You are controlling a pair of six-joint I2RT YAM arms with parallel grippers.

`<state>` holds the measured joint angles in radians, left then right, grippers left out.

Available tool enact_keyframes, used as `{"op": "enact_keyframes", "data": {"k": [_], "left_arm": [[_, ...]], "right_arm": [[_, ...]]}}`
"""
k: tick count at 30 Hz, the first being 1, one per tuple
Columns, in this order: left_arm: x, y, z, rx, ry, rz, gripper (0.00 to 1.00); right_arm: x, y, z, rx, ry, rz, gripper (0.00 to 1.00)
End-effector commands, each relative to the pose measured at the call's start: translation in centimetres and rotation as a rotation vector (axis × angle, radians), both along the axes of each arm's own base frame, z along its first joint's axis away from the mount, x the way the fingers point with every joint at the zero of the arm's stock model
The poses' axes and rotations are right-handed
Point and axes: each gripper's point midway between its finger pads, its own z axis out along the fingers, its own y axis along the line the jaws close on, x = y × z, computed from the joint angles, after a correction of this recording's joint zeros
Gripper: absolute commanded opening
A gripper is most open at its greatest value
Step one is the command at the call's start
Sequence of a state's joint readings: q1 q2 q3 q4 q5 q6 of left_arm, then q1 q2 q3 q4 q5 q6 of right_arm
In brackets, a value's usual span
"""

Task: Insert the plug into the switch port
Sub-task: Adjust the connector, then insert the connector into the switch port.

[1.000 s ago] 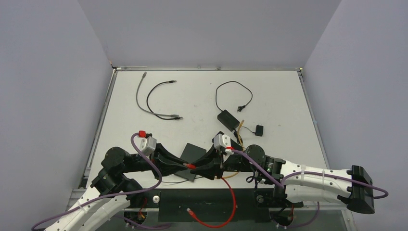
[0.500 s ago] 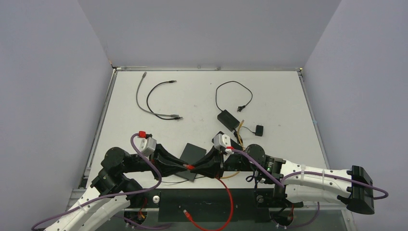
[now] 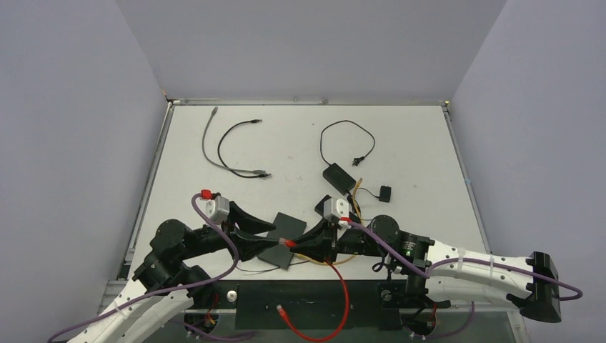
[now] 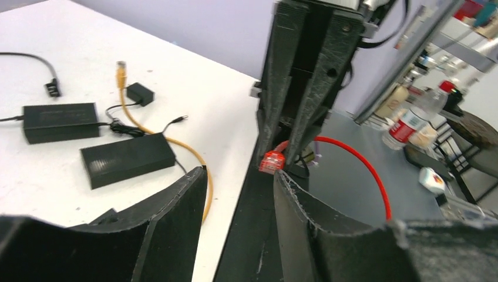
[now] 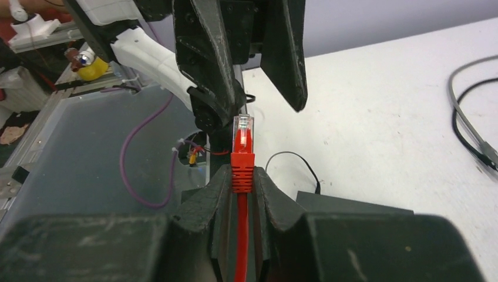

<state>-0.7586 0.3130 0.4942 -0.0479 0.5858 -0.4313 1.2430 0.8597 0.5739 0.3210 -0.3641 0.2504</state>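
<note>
Top external view: the left gripper (image 3: 276,236) has opened and released the red plastic cable plug (image 3: 287,242); the right gripper (image 5: 243,178) alone clamps it, over the white table's (image 3: 421,153) near edge.

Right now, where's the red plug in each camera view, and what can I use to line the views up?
Top external: red plug low centre, between the two arms' fingertips.
Left wrist: red plug at centre, pinched by the right gripper reaching down from above.
Right wrist: red plug at centre, pointing up from the near fingers.
Shared landmark: the left gripper, open and facing the plug in every view.
</note>
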Motion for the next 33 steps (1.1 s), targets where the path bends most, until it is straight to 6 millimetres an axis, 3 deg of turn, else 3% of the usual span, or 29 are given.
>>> {"op": "enact_keyframes", "data": {"k": [1,5,12,16,25,33], "left_arm": [[3.5,1.5,0.8,0.0,0.011,0.228,0.43],[7.3,2.9,-1.2,0.078,0.125,0.455,0.44],[10.4,3.3,-5.5,0.163,0.297,0.62,0.44],[11.9,4.4,-8.1,0.187,0.358,0.741,0.5],[13.1,5.1,-12.6,0.296,0.414,0.827,0.52],[13.7,5.0,-15.2,0.354,0.437,0.85,0.52]], "right_arm": [[1.7,-1.2,-0.8,-0.057,0.006,-0.107,0.0],[2.5,-2.1,-3.9,-0.153,0.051,-0.181,0.0],[4.4,-4.0,-9.2,-0.343,0.082,-0.365,0.0],[5.3,-5.2,-11.9,-0.441,0.054,-0.466,0.0],[6.5,-6.2,-15.7,-0.564,0.021,-0.608,0.0],[7.8,-6.7,-18.6,-0.657,-0.045,-0.724,0.0]]}}
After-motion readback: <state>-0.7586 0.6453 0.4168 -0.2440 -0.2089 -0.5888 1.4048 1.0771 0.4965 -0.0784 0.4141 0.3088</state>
